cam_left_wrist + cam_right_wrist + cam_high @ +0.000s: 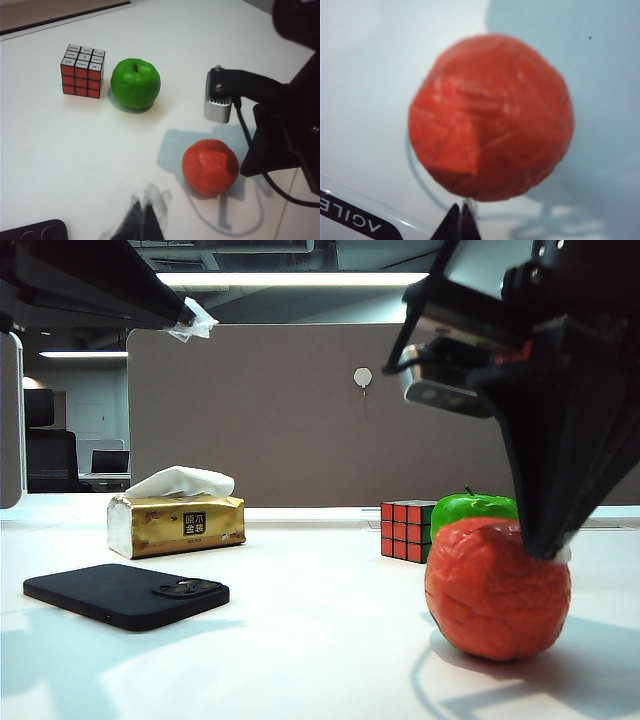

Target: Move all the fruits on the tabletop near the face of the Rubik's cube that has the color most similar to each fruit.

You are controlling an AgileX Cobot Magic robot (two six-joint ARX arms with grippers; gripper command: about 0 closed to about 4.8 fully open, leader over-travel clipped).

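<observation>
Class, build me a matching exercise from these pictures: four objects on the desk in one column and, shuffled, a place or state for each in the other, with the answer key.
Column A
1. green apple
2. orange-red fruit
3. black phone
4. gold tissue box

Column B
a. a white tissue sticks out of its top
b. lies flat on the tabletop, camera side up
c. stands right beside the Rubik's cube
d. sits alone on the white surface, just beside the right gripper, whose tips point down

Pairs: 1-c, 2-d, 3-b, 4-a

The left gripper hangs above the table near the phone.
</observation>
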